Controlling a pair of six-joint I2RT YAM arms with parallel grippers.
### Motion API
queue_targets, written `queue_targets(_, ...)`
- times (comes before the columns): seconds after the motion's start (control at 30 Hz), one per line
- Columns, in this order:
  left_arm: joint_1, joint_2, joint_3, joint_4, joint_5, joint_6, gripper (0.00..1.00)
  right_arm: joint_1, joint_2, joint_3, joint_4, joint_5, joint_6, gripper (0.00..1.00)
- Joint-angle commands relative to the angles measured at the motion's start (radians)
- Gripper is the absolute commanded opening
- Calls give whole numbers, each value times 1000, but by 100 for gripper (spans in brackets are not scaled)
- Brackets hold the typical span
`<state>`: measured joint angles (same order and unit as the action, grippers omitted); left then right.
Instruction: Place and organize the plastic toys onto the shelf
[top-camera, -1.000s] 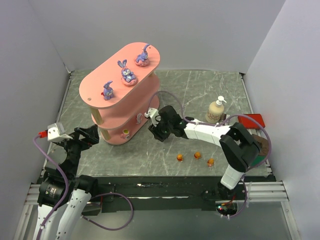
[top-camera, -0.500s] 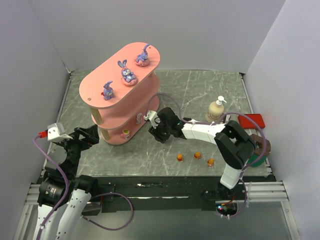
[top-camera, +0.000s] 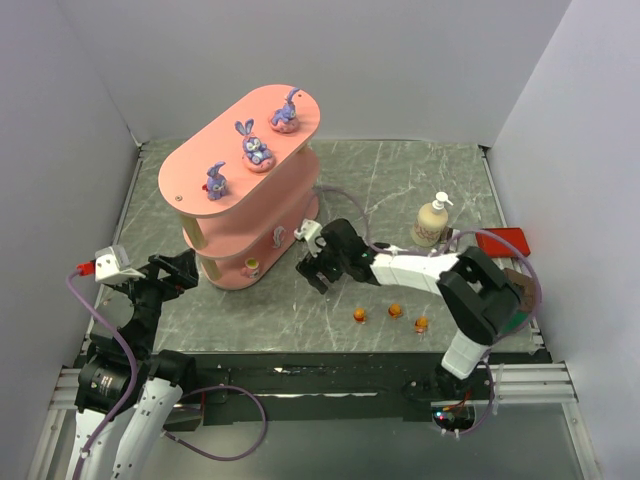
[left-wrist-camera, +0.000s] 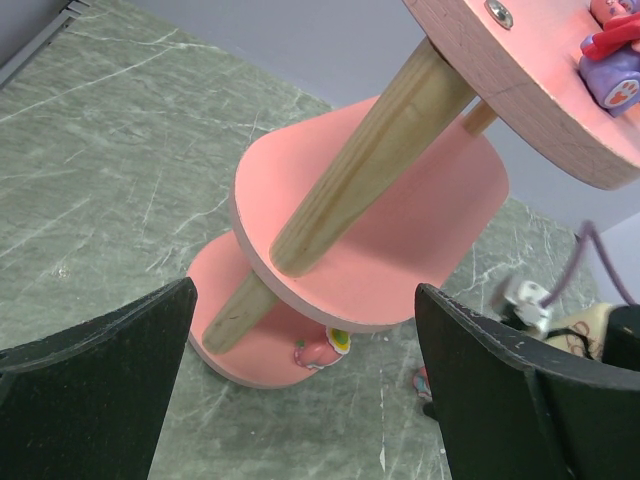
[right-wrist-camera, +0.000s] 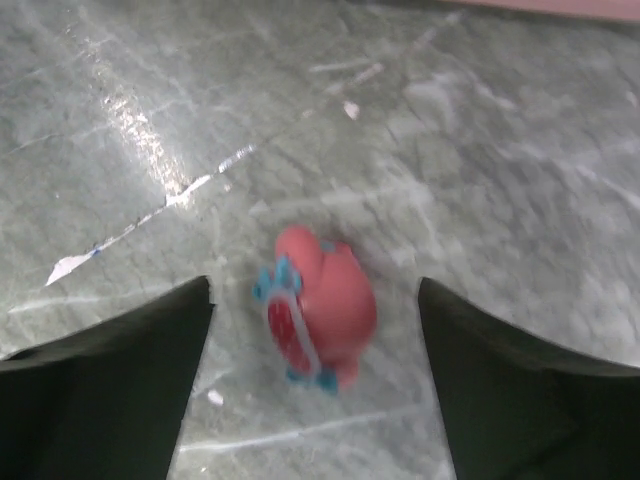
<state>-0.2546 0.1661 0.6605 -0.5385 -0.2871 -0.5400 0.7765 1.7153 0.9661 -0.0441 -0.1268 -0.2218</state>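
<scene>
Task partly done. Three purple bunnies (top-camera: 255, 147) are seated on the top board of the shelf (top-camera: 190, 165). One pink-and-white toy (top-camera: 252, 265) is set on the bottom board; a second small one (top-camera: 277, 236) is seen on a lower tier, which board cannot be told. Four toys are not yet shelved, all on the tabletop (top-camera: 400, 180): three orange ones (top-camera: 394, 310) and one pink toy (right-wrist-camera: 320, 318). The right end effector (top-camera: 312, 268) is spread wide over the pink toy, a finger each side, nothing gripped. The left end effector (top-camera: 186, 268) is wide open and empty, held high above the table.
</scene>
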Motion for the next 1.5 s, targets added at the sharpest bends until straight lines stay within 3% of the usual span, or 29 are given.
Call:
queue_targets(0.0,5,4,5,20,-12,-2,96,1,-167,-93,177,29,53,100)
queue_targets(0.23,5,4,7,25,3,8,96,-2,-287,-141,256,101,218,100)
queue_targets(0.33,5,1,8,26,14,9,96,0,-330,-133,201,29,347,100)
queue_targets(0.4,5,3,13,29,34,6,96,6,-345,-124,150,-17,412,90)
queue_targets(0.57,5,12,36,46,206,-11,96,78,-327,-122,84,33,654,65)
queue_targets(0.63,3,12,33,57,247,-11,97,115,-315,-124,78,64,697,65)
queue_targets(0.8,3,1,28,71,315,-11,96,135,-269,-159,93,99,841,50)
queue_targets(1.13,5,18,-9,92,342,-15,97,57,-143,-217,142,82,946,43)
queue_targets(1.47,5,15,-18,89,315,-21,96,-43,-128,-274,167,102,963,36)
